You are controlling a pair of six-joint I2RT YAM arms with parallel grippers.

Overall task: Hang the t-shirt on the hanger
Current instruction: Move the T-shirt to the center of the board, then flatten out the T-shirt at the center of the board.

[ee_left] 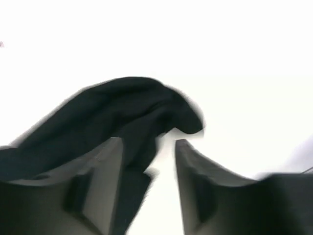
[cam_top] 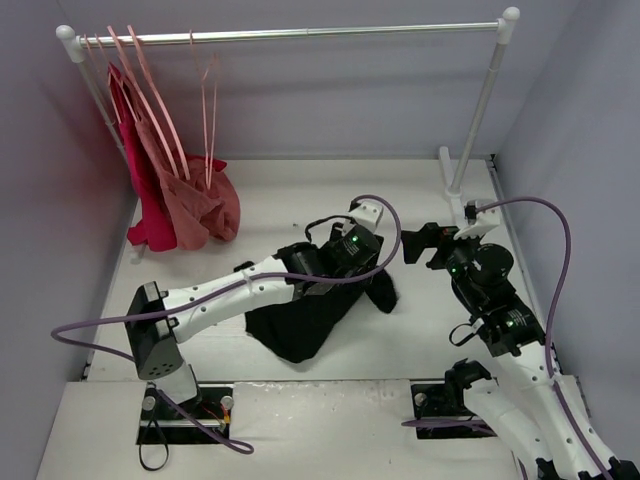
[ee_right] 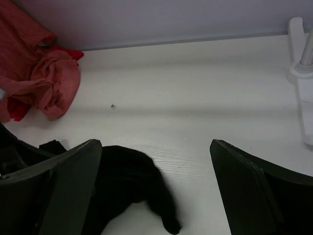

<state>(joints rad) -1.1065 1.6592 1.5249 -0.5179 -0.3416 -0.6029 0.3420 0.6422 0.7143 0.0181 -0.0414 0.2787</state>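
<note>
The black t-shirt (cam_top: 300, 322) lies crumpled on the white table, partly under my left arm. My left gripper (cam_top: 352, 268) hangs low over its right end. In the left wrist view the gripper (ee_left: 146, 146) is open, and a fold of the t-shirt (ee_left: 122, 112) runs along the left finger and into the gap, with bare table showing between the fingers. My right gripper (cam_top: 420, 243) is wide open and empty, just right of the shirt. In the right wrist view (ee_right: 156, 147) the shirt's end (ee_right: 132, 186) lies by its left finger. The thin pale-pink hanger (cam_top: 207, 110) hangs bare on the rail.
A metal rail (cam_top: 300, 33) on white posts spans the back, and its right post (cam_top: 478, 120) stands near my right arm. Pink hangers hold a crimson garment (cam_top: 140, 200) and a rose-pink garment (cam_top: 200, 205) at the back left. Grey walls close in both sides.
</note>
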